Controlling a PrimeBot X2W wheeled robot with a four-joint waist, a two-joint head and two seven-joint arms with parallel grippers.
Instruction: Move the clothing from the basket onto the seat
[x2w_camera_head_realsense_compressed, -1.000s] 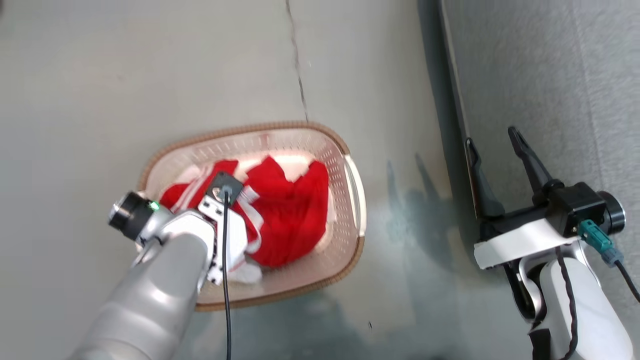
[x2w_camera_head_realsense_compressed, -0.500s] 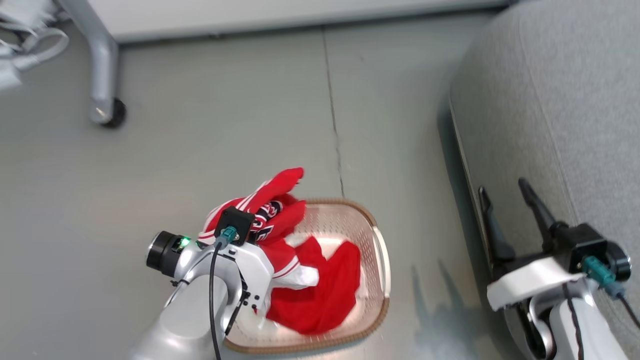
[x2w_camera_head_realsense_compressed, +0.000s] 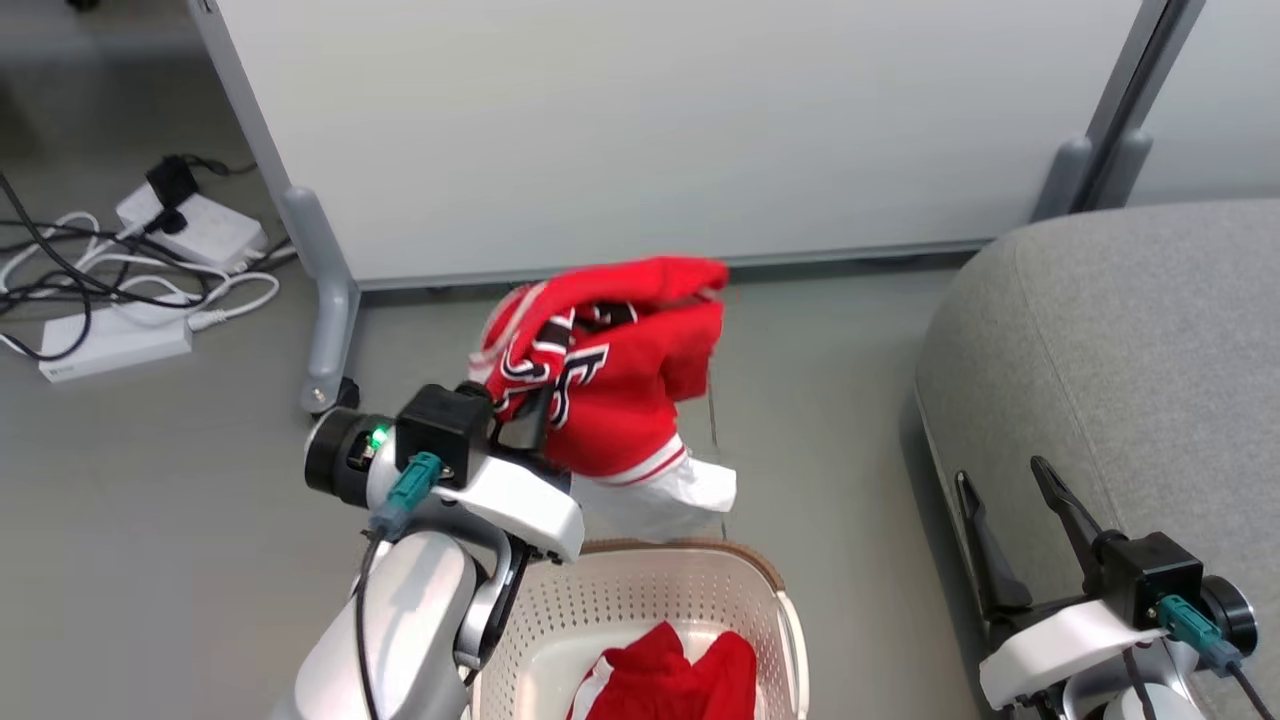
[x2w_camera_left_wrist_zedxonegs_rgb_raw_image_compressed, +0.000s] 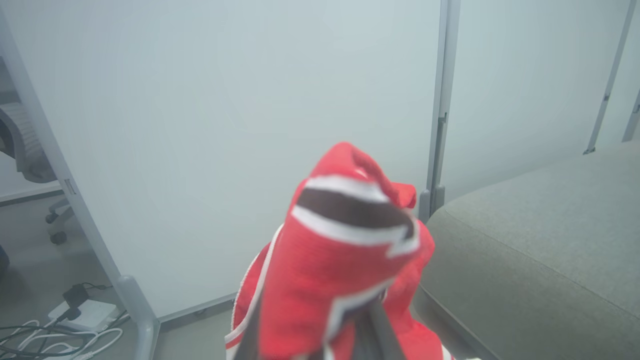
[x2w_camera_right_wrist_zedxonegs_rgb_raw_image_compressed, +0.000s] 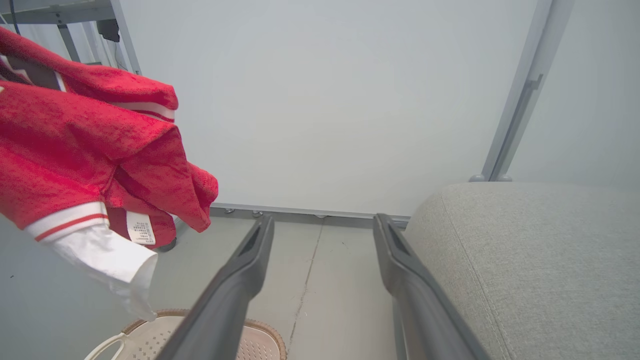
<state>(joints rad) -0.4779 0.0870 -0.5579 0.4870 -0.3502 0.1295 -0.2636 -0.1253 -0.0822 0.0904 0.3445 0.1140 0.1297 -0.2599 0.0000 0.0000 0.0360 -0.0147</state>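
While the left gripper (x2w_camera_head_realsense_compressed: 530, 422) hangs raised over the floor (x2w_camera_head_realsense_compressed: 170, 520), its jaws are clamped tight on a red jersey (x2w_camera_head_realsense_compressed: 610, 390). Its dark fingers are mostly buried in the folds.

Jersey: bunched and draped over the gripper, lifted out of the basket (x2w_camera_head_realsense_compressed: 640, 590). It hangs just past the basket's far rim, in front of the pale partition (x2w_camera_head_realsense_compressed: 650, 130). Black-and-white lettering and white stripe trim show on the upper folds. A white part (x2w_camera_head_realsense_compressed: 660, 495) droops from the lower hem, its end close above the brown rim band; cannot tell whether it touches. From the right wrist view, a small care label (x2w_camera_right_wrist_zedxonegs_rgb_raw_image_compressed: 141, 228) shows on the inside of the cloth.

Basket: on the floor right before the robot, between the two arms and nearer the left one. A second red garment (x2w_camera_head_realsense_compressed: 670, 680) lies crumpled in the bottom, with a pale stripe at its left edge.

Sofa (x2w_camera_head_realsense_compressed: 1120, 340): grey, rounded corner, off to the right of the basket, with a strip of bare floor between them.

Right gripper (x2w_camera_head_realsense_compressed: 1000, 472): low at the right, just beside the sofa's front edge. Jaws spread wide and empty, fingers pointing toward the partition.

Far left: power strips and tangled cables (x2w_camera_head_realsense_compressed: 120, 320) on the floor, near the partition's grey leg (x2w_camera_head_realsense_compressed: 325, 340) and its caster.
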